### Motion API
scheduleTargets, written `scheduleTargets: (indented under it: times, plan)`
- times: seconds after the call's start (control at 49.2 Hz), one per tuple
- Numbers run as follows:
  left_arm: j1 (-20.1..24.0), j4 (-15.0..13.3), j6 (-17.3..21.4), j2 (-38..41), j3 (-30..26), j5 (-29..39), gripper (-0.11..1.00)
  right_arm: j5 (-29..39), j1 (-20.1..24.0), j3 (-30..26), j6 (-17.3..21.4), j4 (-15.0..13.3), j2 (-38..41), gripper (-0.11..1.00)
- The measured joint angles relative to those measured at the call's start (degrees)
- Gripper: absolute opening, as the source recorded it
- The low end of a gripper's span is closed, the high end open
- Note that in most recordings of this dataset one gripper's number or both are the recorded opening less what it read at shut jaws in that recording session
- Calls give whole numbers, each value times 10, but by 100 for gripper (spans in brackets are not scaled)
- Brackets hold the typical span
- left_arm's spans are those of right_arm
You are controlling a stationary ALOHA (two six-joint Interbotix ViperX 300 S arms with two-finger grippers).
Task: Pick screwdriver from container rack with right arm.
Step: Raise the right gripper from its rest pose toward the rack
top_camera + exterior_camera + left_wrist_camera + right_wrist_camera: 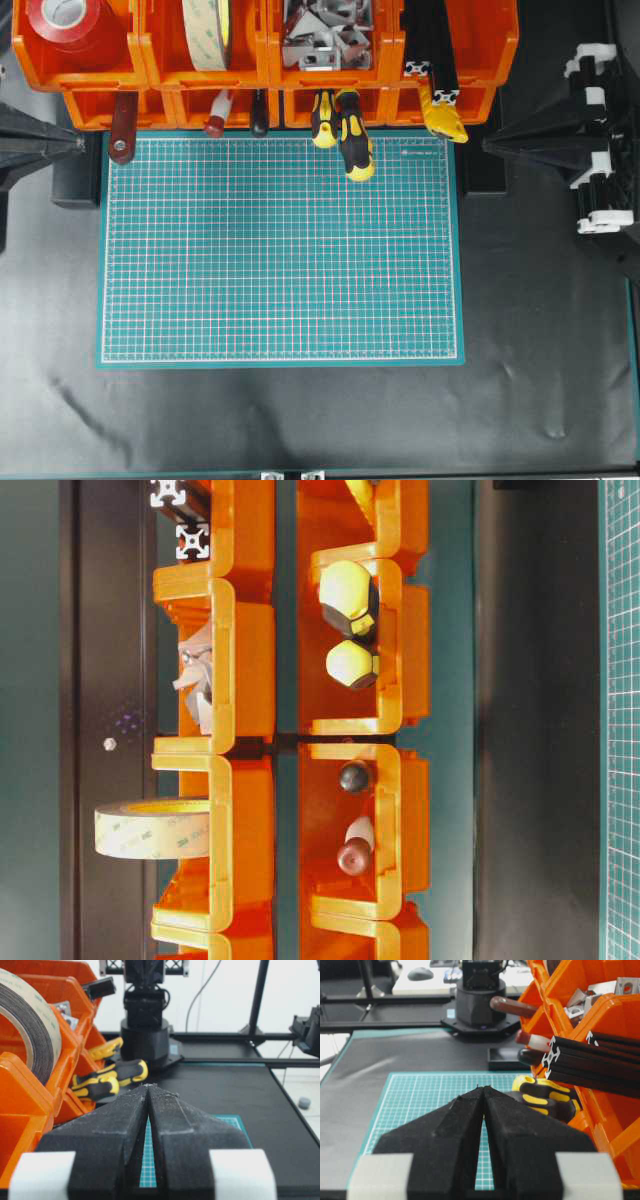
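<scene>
The screwdriver's thick yellow-and-black handle (354, 148) sticks out of a lower bin of the orange container rack (150, 75) onto the mat's far edge; its shaft is hidden in the bin. The handle's butt end (345, 590) shows in the table-level view, and the handle appears in the left wrist view (127, 1071) and the right wrist view (545, 1100). My right gripper (487, 145) (483, 1087) is shut and empty, hovering right of the mat, apart from the handle. At the mat's left edge my left gripper (80, 143) (149, 1085) is shut and empty too.
A slimmer yellow-and-black tool (323, 118) lies just left of the screwdriver. A dark-red handled tool (123, 125), tape rolls (207, 30), metal brackets (325, 35) and black extrusions (430, 50) fill other bins. A green cutting mat (280, 250) covers the middle of the table.
</scene>
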Motion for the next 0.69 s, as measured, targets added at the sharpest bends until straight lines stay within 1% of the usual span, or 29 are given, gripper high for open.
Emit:
scheduleTargets:
  times: [0.041,0.102,0.162,0.244,0.386,0.467,0.569,0.69]
  plan:
    - [0,2,-2,1,0,1,5,0,1,0,1,1,0,4]
    - [1,9,-11,4,-11,16,0,2,0,-3,11,4,4,0]
    - [2,12,-18,7,-25,33,0,12,0,-15,15,6,10,0]
    - [1,14,-20,8,-42,56,0,54,0,-47,27,7,25,0]
    - [-3,15,-20,8,-64,97,0,143,1,-118,27,6,67,0]
    - [-10,15,-20,8,-70,113,0,194,10,-161,26,4,97,0]
    - [-17,15,-22,8,-72,123,0,253,30,-214,24,-10,140,0]
    - [-22,15,-22,8,-73,125,0,330,65,-290,23,-47,200,0]
